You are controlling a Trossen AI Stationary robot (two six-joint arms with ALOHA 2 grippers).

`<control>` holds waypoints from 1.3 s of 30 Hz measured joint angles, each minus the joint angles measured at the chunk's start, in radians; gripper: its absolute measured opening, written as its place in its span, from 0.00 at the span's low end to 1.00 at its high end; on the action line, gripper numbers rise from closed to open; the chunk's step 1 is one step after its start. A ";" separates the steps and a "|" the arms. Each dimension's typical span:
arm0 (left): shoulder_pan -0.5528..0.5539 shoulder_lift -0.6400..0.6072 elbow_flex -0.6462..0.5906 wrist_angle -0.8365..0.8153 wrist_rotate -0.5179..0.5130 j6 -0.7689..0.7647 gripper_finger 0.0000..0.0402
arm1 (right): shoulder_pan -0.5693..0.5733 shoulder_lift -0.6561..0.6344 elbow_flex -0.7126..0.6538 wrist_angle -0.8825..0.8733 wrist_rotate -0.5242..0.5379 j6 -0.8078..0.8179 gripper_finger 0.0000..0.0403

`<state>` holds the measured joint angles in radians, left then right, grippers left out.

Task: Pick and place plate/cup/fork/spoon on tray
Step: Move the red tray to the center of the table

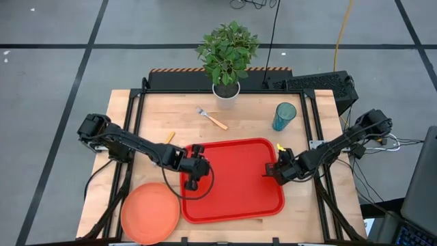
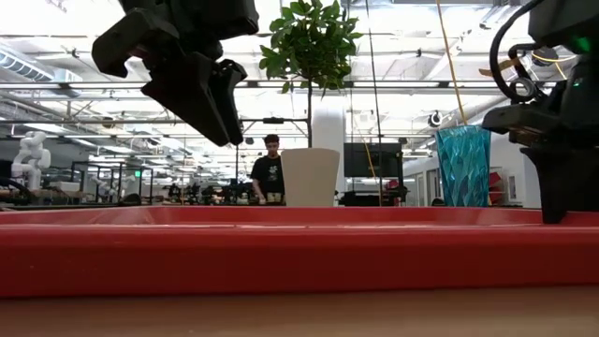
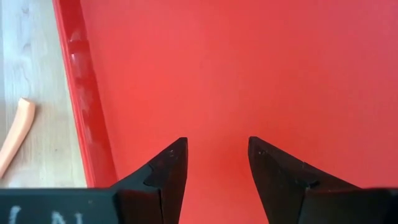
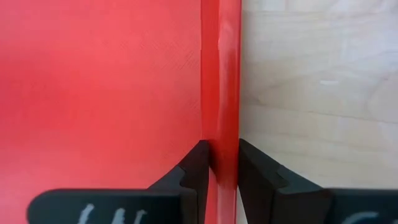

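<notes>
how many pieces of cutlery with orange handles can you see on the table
2. The fork lies on the bare wood behind the tray, near the plant pot. An orange handle, probably the spoon, pokes out beside the left arm; its bowl is hidden.

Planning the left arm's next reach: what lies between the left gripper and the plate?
In the high view, only the tray's rim and bare wood separate the left gripper from the plate.

Tray (image 1: 235, 198) mid-table, the rest scattered round it.
I see the orange plate (image 1: 150, 213) at its near-left corner, fork (image 1: 212, 119) and upright teal cup (image 1: 284, 116) beyond; the orange sliver (image 1: 169, 137) left is probably the spoon.
</notes>
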<state>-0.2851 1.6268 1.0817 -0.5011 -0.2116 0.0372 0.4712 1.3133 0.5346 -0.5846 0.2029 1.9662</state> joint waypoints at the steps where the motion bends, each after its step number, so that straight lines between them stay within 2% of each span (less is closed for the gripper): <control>1: 0.002 0.000 0.000 0.000 0.000 0.004 0.43 | -0.001 -0.004 0.000 0.001 -0.004 0.006 0.14; 11: 0.016 0.000 0.000 0.009 -0.026 0.018 0.43 | -0.001 -0.053 -0.001 -0.062 -0.023 0.101 0.14; 20: 0.016 0.000 0.000 0.033 -0.026 0.066 0.43 | -0.001 -0.059 -0.002 -0.059 -0.019 0.092 0.14; 24: 0.016 0.000 0.000 0.033 -0.026 0.071 0.43 | -0.001 -0.059 -0.002 -0.046 -0.012 0.034 0.15; 30: 0.016 0.000 0.000 0.034 -0.026 0.070 0.43 | -0.001 -0.077 -0.006 -0.033 0.094 0.012 0.20; 39: 0.016 0.000 0.000 0.034 -0.026 0.063 0.43 | -0.007 -0.125 -0.006 -0.021 0.140 0.003 0.34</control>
<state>-0.2687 1.6268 1.0817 -0.4671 -0.2375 0.1000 0.4641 1.1884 0.5282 -0.6057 0.3424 1.9694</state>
